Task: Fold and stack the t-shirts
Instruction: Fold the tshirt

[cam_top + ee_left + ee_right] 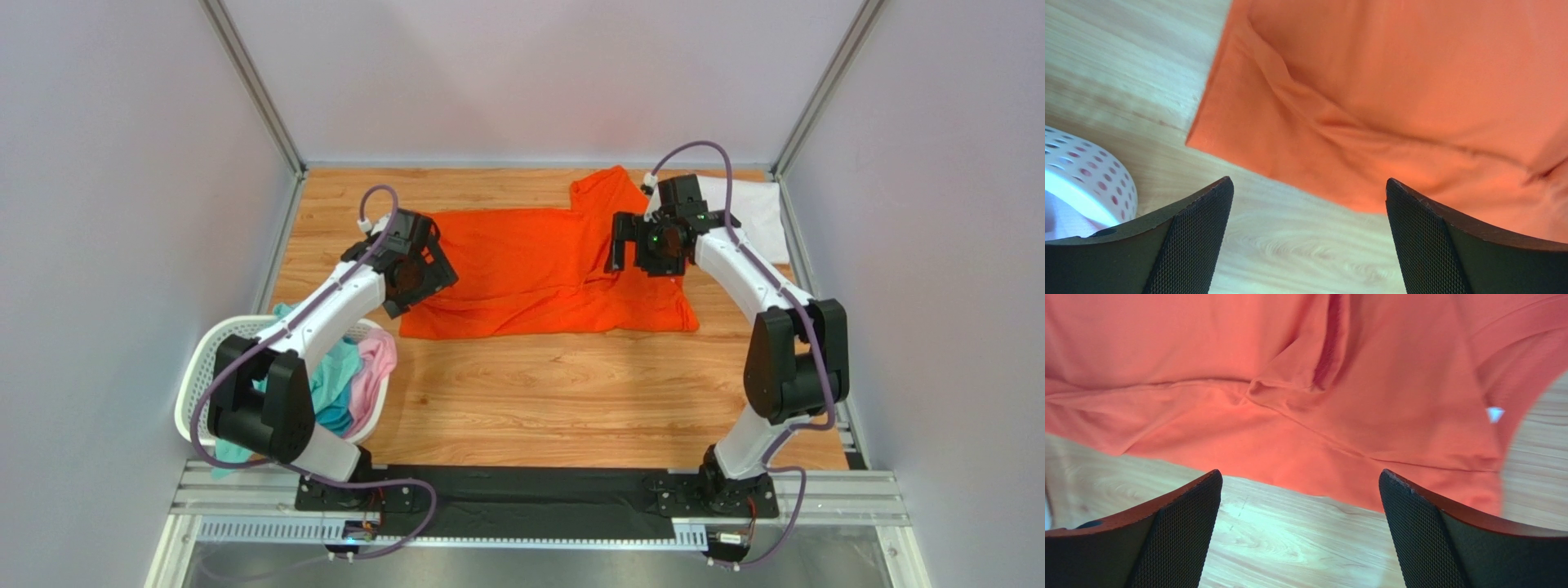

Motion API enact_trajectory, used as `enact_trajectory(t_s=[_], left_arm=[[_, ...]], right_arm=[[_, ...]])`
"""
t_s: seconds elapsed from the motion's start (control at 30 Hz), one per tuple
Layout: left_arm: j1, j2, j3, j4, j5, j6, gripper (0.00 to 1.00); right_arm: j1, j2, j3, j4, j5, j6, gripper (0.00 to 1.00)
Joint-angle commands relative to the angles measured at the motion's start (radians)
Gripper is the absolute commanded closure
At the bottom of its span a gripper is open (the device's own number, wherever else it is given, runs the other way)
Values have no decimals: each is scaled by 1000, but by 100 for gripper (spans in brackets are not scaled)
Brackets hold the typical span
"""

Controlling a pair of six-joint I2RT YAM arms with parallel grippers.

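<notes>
Nearest the arm bases, at the left edge of the wooden surface [552, 392], a white mesh basket [196, 374] holds a teal t-shirt [329, 382] and a pink t-shirt [375, 365], bunched together. Past it the orange t-shirt [540, 276] lies spread flat across the middle of the surface, one sleeve pointing to the far side. The left arm [325, 306] reaches to the shirt's left edge. Its jaws stand wide apart, the black textured fingers [1192, 239] over bare wood, with the shirt's near corner and hem just beyond their tips and the basket rim at the left of that view. The right arm [748, 276] hangs over the shirt's right part. Its jaws are wide too, fingers [1419, 533] over wood, and the creased orange cloth starts just past them. A small white patch [1495, 414] shows at the sleeve edge – too small to read or to tell if it is a label. Farthest off, a white t-shirt [761, 214] lies at the back right corner, touching the orange one's right side.
</notes>
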Motion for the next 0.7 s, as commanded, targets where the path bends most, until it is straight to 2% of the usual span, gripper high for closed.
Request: enact_trajectory(t_s=[0.0,0.1,0.37,0.67], left_arm=[[-19,-59,-88,45,140,79,0],[-42,-163,-185,82,145,97,0],[-43,-419,-328,128,108,172,0],[-43,-433,-349,128,94,191,0]], right_arm=[[18,35,-73,132,-125,76,0],[40,87,-94,191,-105,70,0],[70,236,24,191,-62,71,0],[107,296,117,174,-22,76,0]])
